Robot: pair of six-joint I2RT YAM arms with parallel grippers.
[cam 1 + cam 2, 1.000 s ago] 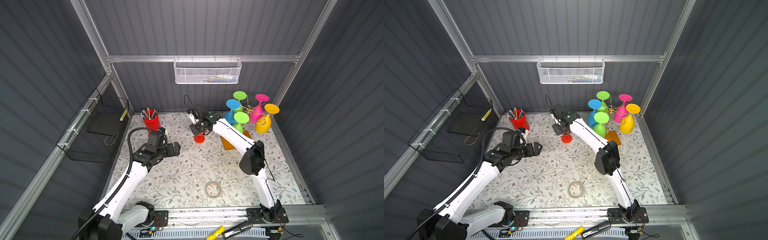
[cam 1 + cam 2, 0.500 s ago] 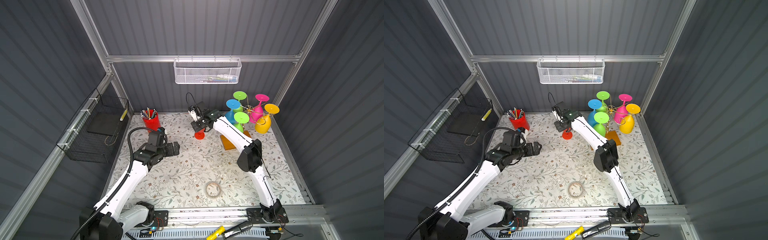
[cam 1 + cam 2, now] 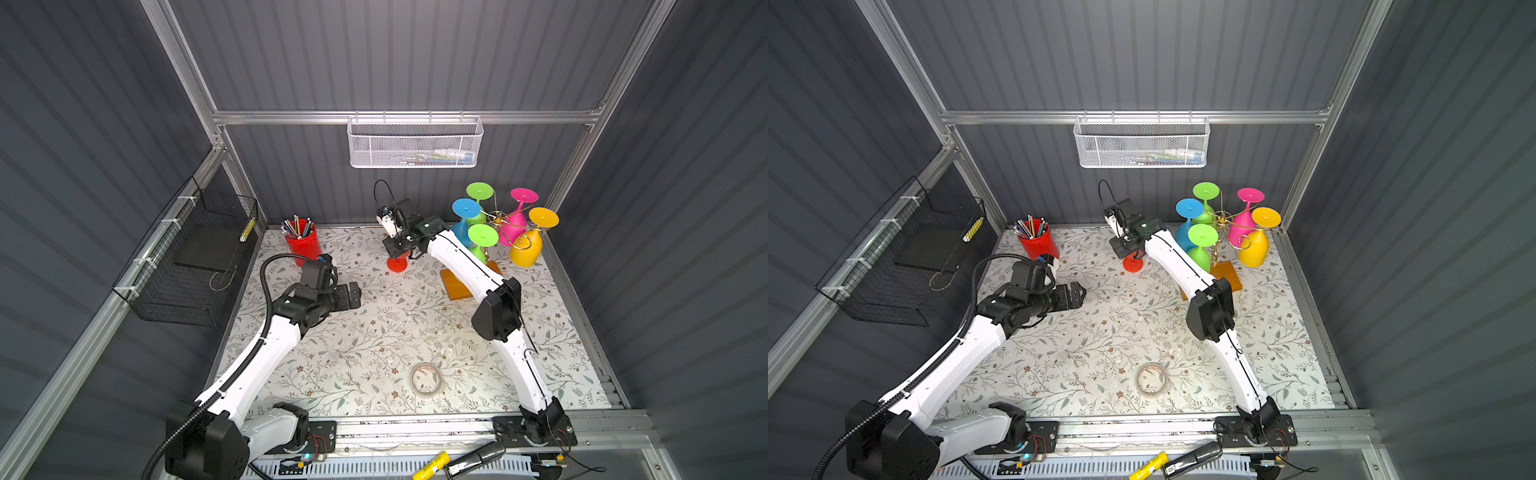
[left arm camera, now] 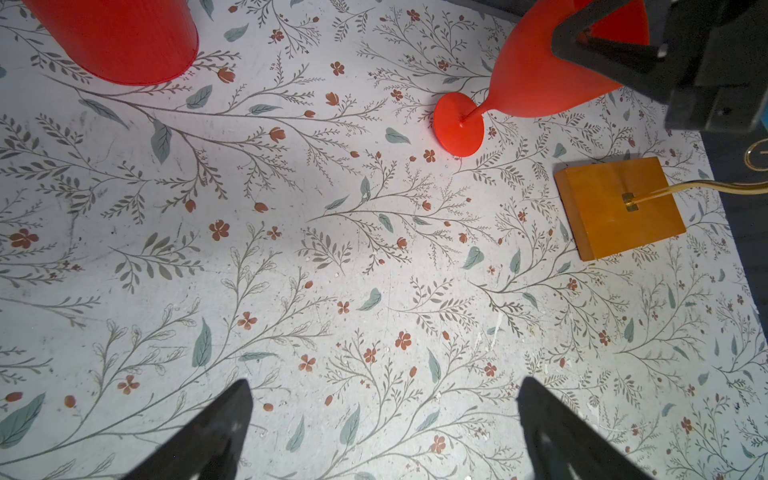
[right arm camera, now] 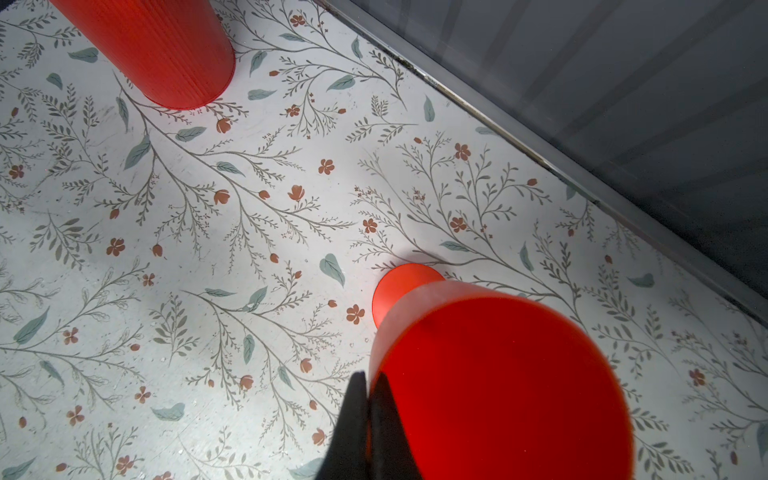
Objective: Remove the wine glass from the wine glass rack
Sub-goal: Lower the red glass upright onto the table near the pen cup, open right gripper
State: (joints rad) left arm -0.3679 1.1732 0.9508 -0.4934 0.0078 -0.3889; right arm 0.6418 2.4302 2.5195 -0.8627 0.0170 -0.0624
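Floral-print counter [image 3: 374, 332]. Back left: red cup [image 3: 302, 246] of pencils, upright. Back right: wine glass rack [image 3: 498, 217] on its orange-brown wooden base [image 3: 454, 286]. Between them: red wine glass [image 3: 397, 264], tilted, foot at the counter surface; contact unclear. Front centre: tape roll [image 3: 426, 379], lying flat.

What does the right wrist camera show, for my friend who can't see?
A red wine glass fills much of the picture, its rim pinched by the shut right claw, its round foot down near the flowery table. A ribbed red cup stands farther off.
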